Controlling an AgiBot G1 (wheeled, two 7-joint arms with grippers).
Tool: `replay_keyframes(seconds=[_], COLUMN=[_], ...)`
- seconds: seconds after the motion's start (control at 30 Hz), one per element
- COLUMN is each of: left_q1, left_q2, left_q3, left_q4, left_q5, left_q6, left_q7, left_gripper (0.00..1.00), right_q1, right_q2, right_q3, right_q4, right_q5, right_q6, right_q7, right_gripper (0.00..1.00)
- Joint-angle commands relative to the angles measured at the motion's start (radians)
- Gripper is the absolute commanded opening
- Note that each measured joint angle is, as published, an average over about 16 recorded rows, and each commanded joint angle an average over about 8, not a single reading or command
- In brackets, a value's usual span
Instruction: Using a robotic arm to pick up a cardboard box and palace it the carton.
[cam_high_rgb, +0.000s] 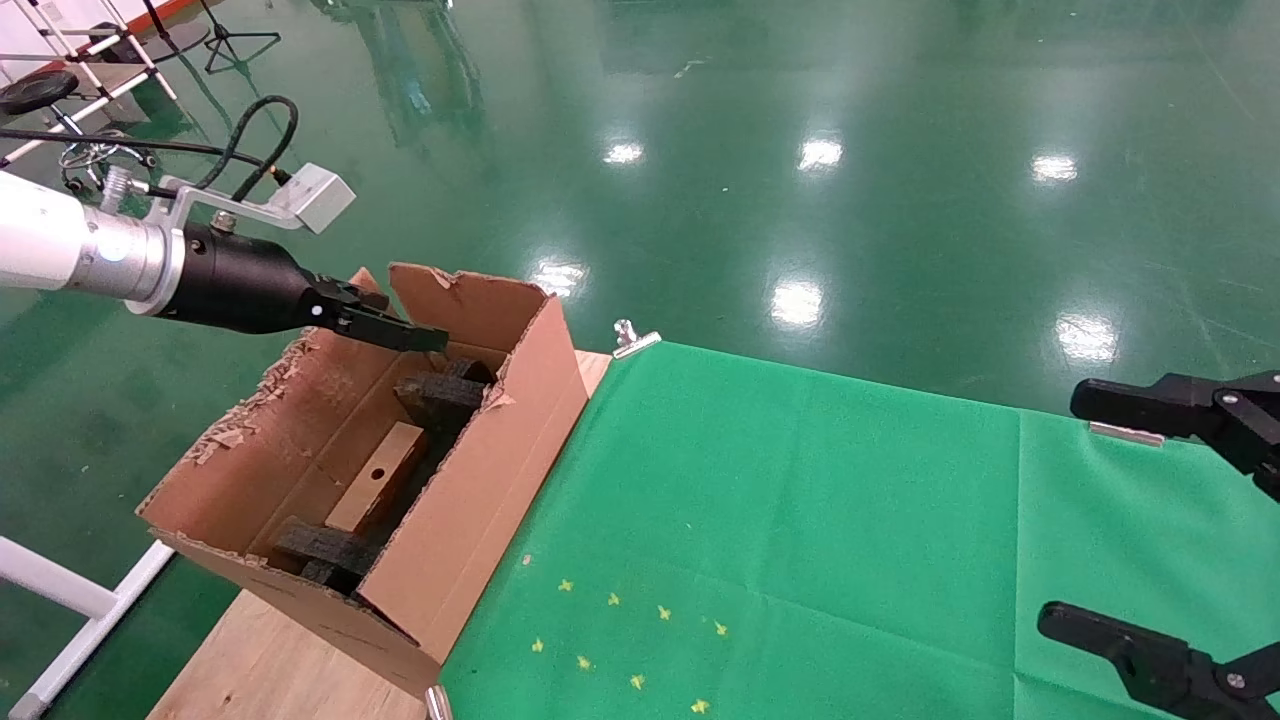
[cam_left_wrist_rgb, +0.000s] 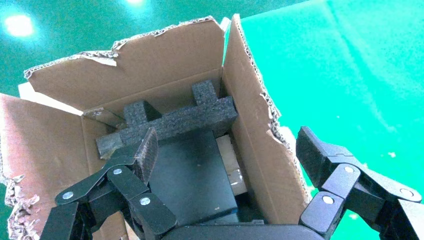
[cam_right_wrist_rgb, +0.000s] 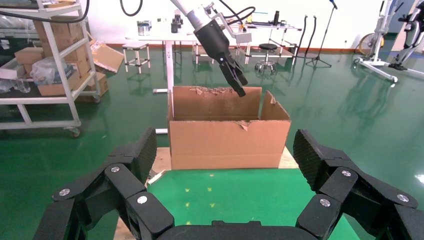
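Note:
The carton (cam_high_rgb: 470, 470) stands open on the table's left end, with torn flaps and black foam blocks (cam_high_rgb: 440, 395) inside. The small cardboard box (cam_high_rgb: 375, 480) lies in it between the foam blocks, round hole facing up. The left wrist view shows a strip of the box (cam_left_wrist_rgb: 234, 165) against the carton wall (cam_left_wrist_rgb: 255, 150). My left gripper (cam_high_rgb: 410, 337) on the white robotic arm (cam_high_rgb: 60, 245) hovers over the carton's far end, open and empty (cam_left_wrist_rgb: 227, 145). My right gripper (cam_high_rgb: 1110, 515) is open and empty at the table's right edge (cam_right_wrist_rgb: 225, 155).
Green cloth (cam_high_rgb: 800, 520) covers the table, with small yellow marks (cam_high_rgb: 620, 640) near the front. Metal clips (cam_high_rgb: 633, 340) hold the cloth. Bare wood (cam_high_rgb: 270, 660) shows under the carton. The right wrist view shows the carton (cam_right_wrist_rgb: 227, 140), shelves and stands behind it.

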Motion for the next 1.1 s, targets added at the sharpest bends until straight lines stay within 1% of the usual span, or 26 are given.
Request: replay_keyframes(seconds=[0.03,0.2,0.33,1.1], left_q1=[-0.003,0.006,0.036,0.362], left_q2=[-0.005,-0.003,-0.007,-0.056], left_q3=[-0.004,-0.005,-0.022,-0.205], left_q4=[-0.013,-0.013,-0.049,-0.430], left_q5=[-0.009,-0.011,-0.047,-0.429], left_q6=[0.018,0.009,0.013,0.066], left_q7=[-0.006,0.000,0.012,0.134], left_gripper=[1.00,1.00,1.00,1.00], right_q1=[0.000,0.000,0.000,0.000], right_q2=[0.000,0.000,0.000,0.000], right_q3=[0.000,0.000,0.000,0.000], right_q4=[0.000,0.000,0.000,0.000], right_q5=[0.000,0.000,0.000,0.000], right_q6=[0.000,0.000,0.000,0.000], right_q7=[0.000,0.000,0.000,0.000], right_gripper=[1.00,1.00,1.00,1.00])
